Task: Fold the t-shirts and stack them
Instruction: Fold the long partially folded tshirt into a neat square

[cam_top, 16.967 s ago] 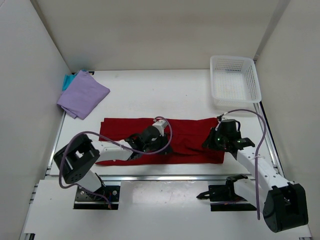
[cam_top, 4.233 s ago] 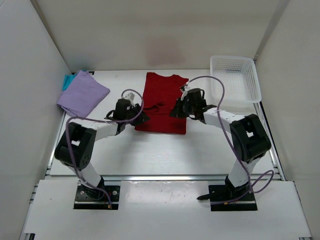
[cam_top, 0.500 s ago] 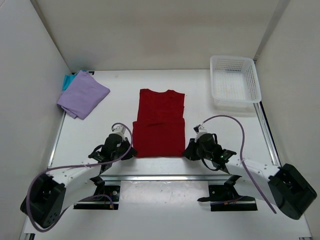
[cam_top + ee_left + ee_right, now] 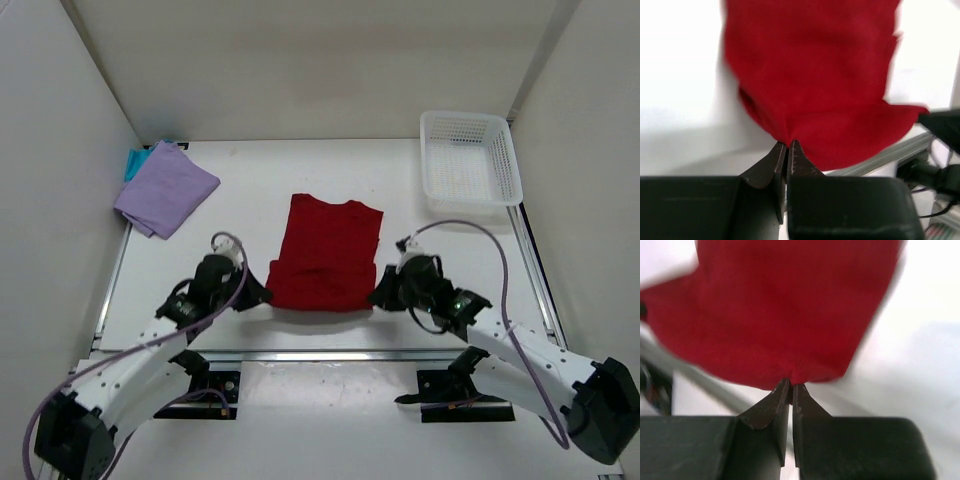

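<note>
Red t-shirt point(image 4: 328, 255), part-folded, near corners pinched, edge lifted.

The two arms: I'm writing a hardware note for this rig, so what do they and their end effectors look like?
Both arms have white link segments with black joint housings and black bases. A loose purple cable loops along each. The left end effector and right end effector are black; the wrist views show two dark, tapered fingers on a blocky black body.
</note>
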`<state>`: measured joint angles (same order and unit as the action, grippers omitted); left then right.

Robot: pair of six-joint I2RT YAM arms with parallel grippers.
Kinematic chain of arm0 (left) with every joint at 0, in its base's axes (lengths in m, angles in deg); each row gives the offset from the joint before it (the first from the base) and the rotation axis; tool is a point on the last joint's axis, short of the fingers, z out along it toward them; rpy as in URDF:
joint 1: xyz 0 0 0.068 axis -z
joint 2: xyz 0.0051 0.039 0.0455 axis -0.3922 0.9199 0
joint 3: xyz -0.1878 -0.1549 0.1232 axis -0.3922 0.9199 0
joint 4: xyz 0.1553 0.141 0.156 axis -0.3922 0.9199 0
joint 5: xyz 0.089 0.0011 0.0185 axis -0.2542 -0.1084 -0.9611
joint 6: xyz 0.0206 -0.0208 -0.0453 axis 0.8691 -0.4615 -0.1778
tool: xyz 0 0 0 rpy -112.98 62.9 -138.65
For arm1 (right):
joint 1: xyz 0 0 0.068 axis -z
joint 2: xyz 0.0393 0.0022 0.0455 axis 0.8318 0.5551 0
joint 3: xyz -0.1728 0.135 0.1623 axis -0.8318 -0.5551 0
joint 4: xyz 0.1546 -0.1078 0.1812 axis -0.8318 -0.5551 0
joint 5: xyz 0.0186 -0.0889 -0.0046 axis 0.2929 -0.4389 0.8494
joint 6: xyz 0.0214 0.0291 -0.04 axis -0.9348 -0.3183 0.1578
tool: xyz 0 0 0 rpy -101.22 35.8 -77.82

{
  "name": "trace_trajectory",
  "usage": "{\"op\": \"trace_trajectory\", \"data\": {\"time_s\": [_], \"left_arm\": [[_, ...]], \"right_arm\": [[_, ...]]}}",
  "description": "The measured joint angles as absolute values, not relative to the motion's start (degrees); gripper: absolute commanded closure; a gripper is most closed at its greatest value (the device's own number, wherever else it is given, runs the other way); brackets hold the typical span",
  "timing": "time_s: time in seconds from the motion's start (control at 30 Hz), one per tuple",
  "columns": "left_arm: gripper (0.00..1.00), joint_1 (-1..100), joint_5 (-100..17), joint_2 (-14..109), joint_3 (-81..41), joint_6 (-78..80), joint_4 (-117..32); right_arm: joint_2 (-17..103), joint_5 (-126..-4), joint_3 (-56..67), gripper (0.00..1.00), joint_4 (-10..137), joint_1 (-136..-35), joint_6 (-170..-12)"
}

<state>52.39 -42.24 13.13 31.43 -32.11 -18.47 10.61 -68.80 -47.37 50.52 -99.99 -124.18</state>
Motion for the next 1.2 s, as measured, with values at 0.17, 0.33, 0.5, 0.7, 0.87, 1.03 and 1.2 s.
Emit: {"op": "trace_trajectory", "data": {"time_s": [0.17, 0.33, 0.5, 0.7, 0.87, 1.03, 1.2], "left_arm": [[1.00, 47.52, -39.73, 35.71, 11.78, -28.16, -24.97], [1.00, 43.10, -37.89, 62.68, -10.05, -25.93, -29.07], [0.99, 41.33, -38.65, 81.85, -29.48, -24.70, -27.54], [0.71, 36.63, -37.96, 94.22, -39.60, -26.23, -27.48], [0.22, 33.79, -38.37, 97.35, -41.13, -26.54, -26.93], [0.31, 33.33, -40.01, 92.82, -36.89, -26.08, -29.29], [0.34, 39.69, -40.69, 85.57, -28.41, -26.17, -35.17]], "right_arm": [[22.69, -62.84, -34.17, 1.00, 51.83, -80.86, -116.73], [41.29, -57.77, -17.49, 1.00, 52.09, -70.42, -111.95], [59.54, -54.01, 0.41, 1.00, 52.64, -65.98, -110.15], [82.60, -52.26, 27.77, 0.75, 48.51, -65.26, -107.77], [90.71, -52.74, 38.16, 0.56, 43.02, -65.59, -105.48], [85.05, -53.53, 31.27, 0.78, 43.48, -66.39, -104.67], [76.57, -52.63, 18.29, 0.90, 48.44, -69.63, -105.48]]}}
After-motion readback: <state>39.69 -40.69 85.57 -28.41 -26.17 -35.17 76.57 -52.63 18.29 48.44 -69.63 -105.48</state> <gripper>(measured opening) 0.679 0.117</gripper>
